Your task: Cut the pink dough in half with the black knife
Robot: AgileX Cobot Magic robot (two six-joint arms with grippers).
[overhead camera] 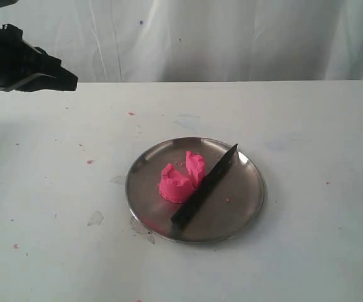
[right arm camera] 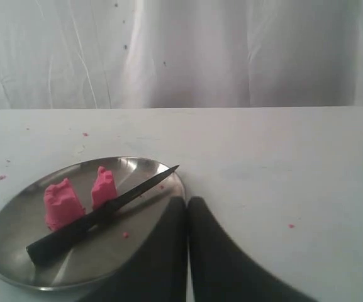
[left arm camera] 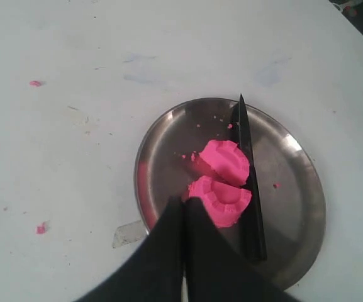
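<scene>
Exterior view: dough (overhead camera: 181, 179) in two pieces on plate (overhead camera: 247, 211); knife (overhead camera: 205, 187) flat, just beside them. Left gripper (left arm camera: 182, 202) fingers pressed together, holding nothing. Right gripper (right arm camera: 187, 202) likewise closed, empty.

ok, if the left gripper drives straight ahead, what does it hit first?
Probably the steel plate, on bare metal beside the pink dough; the shut left gripper aims there in its wrist view. Depth is unclear, so it might clip the dough first.

exterior: raised, oblique | left wrist: steep downward | right wrist: low, level | shared: plate (overhead camera: 241, 189)
</scene>
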